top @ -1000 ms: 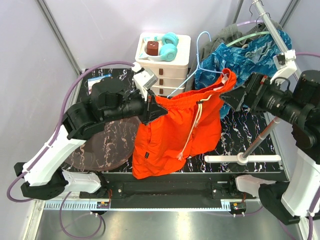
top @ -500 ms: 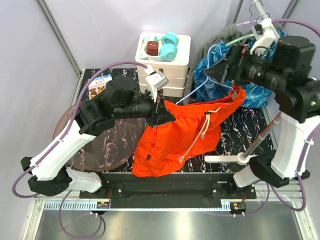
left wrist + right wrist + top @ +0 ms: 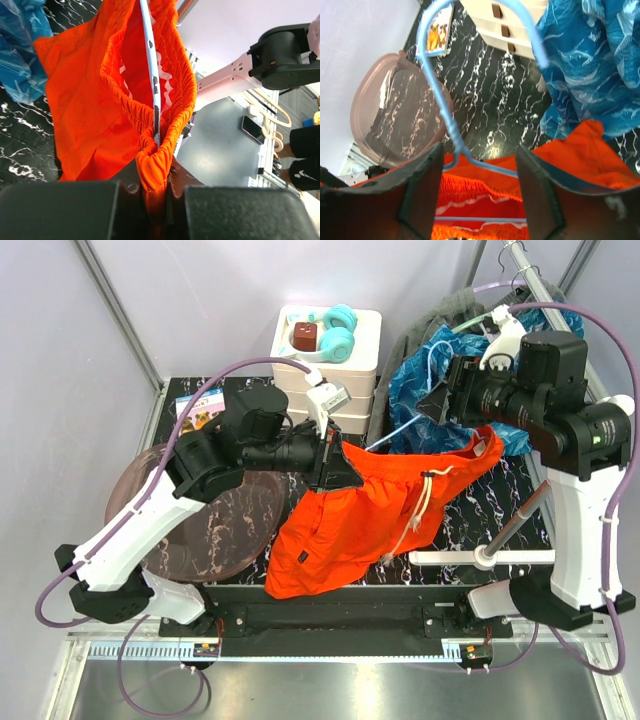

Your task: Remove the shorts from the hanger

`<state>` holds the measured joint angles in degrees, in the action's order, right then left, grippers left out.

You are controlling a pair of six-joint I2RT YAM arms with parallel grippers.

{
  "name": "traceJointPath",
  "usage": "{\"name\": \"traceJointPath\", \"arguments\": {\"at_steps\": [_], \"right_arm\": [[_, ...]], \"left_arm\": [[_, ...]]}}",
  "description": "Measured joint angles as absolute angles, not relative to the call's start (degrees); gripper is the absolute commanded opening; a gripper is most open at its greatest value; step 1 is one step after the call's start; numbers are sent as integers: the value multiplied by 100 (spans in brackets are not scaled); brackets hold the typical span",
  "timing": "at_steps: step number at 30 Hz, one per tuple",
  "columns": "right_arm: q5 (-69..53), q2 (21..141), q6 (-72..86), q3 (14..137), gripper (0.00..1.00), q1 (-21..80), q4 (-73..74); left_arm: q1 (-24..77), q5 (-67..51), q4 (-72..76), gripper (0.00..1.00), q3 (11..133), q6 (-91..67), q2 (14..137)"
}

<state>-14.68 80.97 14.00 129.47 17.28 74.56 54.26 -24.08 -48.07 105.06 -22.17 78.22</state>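
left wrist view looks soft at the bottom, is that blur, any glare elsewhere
Left wrist: left fingers dark and out of focus, orange shorts sharp. Right wrist: right fingers soft too. Top external: even light, no harsh glare.

The left arm (image 3: 130,530) and right arm (image 3: 580,530) have white link shells, black joint housings; purple cables (image 3: 215,369) run along both.

The left arm (image 3: 130,535) stretches to the right, and the left gripper (image 3: 335,462) is pinched tight on the bright orange fabric shorts (image 3: 350,520). The right arm (image 3: 580,530) stands high, bent leftward, and the right gripper (image 3: 437,405) has its fingers (image 3: 422,195) parted.
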Motion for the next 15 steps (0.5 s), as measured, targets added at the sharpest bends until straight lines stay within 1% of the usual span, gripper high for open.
{"name": "traceJointPath", "arguments": {"at_steps": [2, 4, 6, 9, 10, 11, 12, 13, 15], "right_arm": [[-1472, 7870, 1380, 12560, 57, 1726, 7164], [-1503, 7623, 1363, 12134, 50, 1728, 6785], [-1557, 7454, 1326, 11843, 46, 1726, 6462], [-1671, 7310, 1310, 11515, 33, 1728, 5981], [-1710, 7293, 1306, 11448, 18, 1728, 5881], [-1745, 7277, 1310, 11365, 8, 1728, 5756], [-1754, 7264, 1295, 11277, 0, 1728, 5638], [-1763, 7258, 1306, 11196, 0, 1728, 5531], [-1761, 7240, 1330, 11074, 0, 1730, 5395]], "left_arm": [[5426, -2438, -4847, 0, 10551, -2250, 7891], [5426, -2488, -4880, 0, 10617, -2255, 7975], [5426, -2543, -4908, 0, 10696, -2255, 8047], [5426, -2589, -4943, 0, 10779, -2252, 8088], [5426, -2609, -4967, 0, 10803, -2252, 8093], [5426, -2633, -4987, 0, 10836, -2252, 8101], [5426, -2648, -5013, 0, 10868, -2255, 8110], [5424, -2657, -5039, 7, 10884, -2263, 8114], [5413, -2639, -5107, 25, 10901, -2285, 8119]]}}
